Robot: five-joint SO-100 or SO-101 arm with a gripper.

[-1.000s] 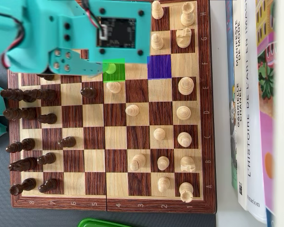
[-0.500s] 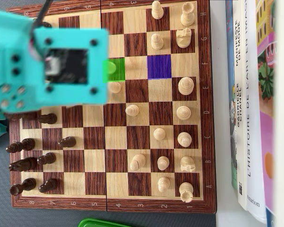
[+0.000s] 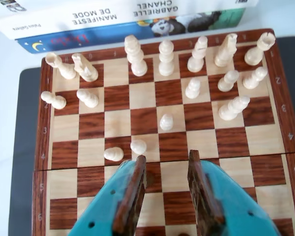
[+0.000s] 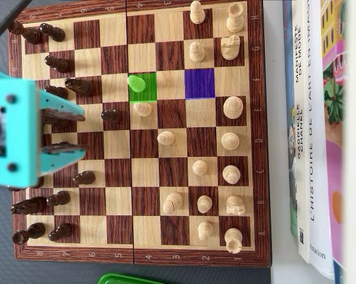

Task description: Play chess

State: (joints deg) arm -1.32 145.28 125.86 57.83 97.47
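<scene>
1. Your tool (image 3: 167, 189) hangs over the chessboard (image 4: 115, 59) with its jaws set apart by about one square and nothing between them; in the overhead view it sits over the dark side of the board at the left (image 4: 62, 131).
2. In the wrist view the squares directly between and ahead of the fingertips are bare; the nearest piece ahead is a lone white pawn (image 3: 166, 122) one rank further on.
3. Two more white pawns (image 3: 138, 146) (image 3: 113, 154) stand just left of the left fingertip in the wrist view, close beside it.
4. In the overhead view a green-tinted square (image 4: 143, 87) holds a pawn, and a purple-tinted square (image 4: 199, 83) two ranks to its right is bare.
5. Dark pieces crowd the left edge in the overhead view; a dark pawn (image 4: 111, 116) stands just right of the tool's upper finger.
6. The board's middle ranks offer the most open room.
7. Books (image 4: 311, 130) lie on the desk along the board's right rim in the overhead view, close to the frame; a green object (image 4: 127, 278) peeks in below the bottom rim.
</scene>
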